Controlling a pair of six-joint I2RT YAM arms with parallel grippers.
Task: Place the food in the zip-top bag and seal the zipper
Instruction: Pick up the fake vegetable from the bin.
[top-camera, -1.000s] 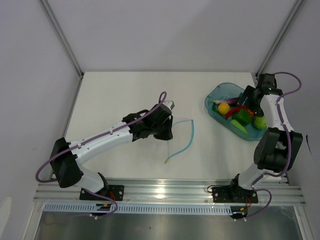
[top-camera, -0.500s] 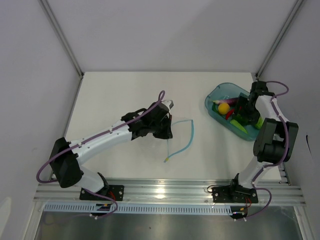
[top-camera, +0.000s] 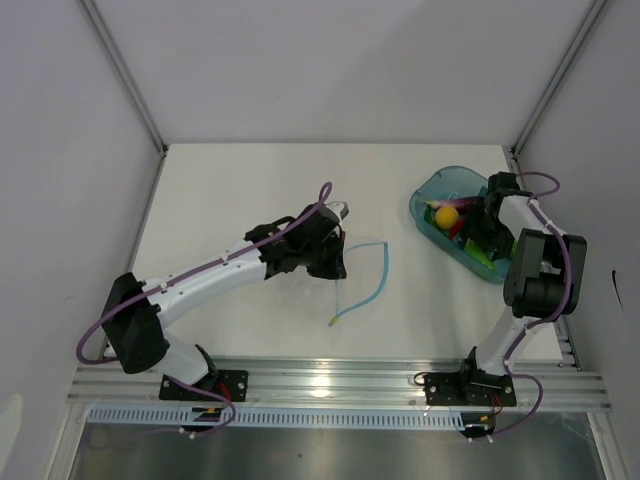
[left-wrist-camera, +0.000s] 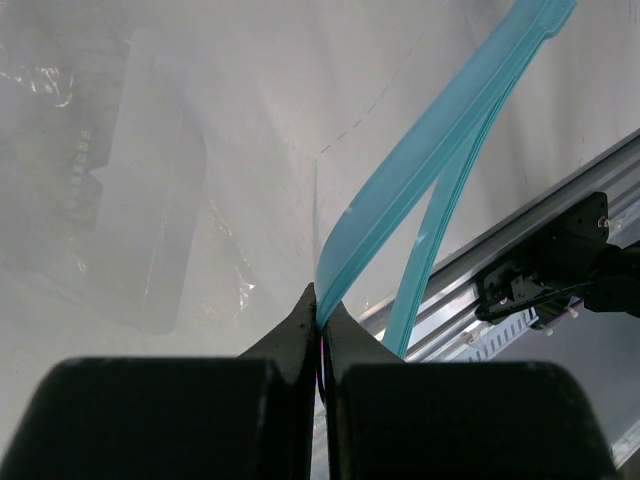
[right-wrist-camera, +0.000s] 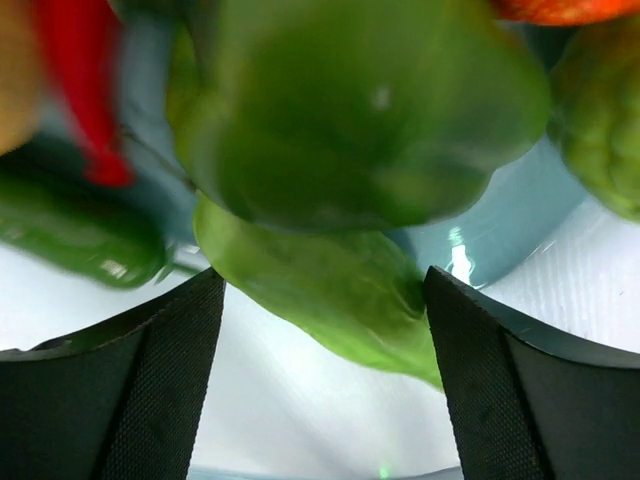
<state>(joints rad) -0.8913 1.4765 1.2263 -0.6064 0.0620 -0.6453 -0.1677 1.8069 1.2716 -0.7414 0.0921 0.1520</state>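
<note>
Well left of the teal tray (top-camera: 425, 195), the left gripper (top-camera: 333, 262) is pinching the zipper (left-wrist-camera: 420, 190) with its jaws fully closed. It is raising one lip of the zip-top bag (top-camera: 362, 268), so the two blue strips are parting. Inside the tray, the right gripper (right-wrist-camera: 322, 285) is standing wide open and gripping nothing, its fingers (right-wrist-camera: 150, 380) straddling a green pepper (right-wrist-camera: 360, 110) among the food (top-camera: 450, 215). The pick is likely going best by closing squarely on a single piece, lifting clear of the tray's rim, then feeding it low into the mouth with the left pinch unmoved.
</note>
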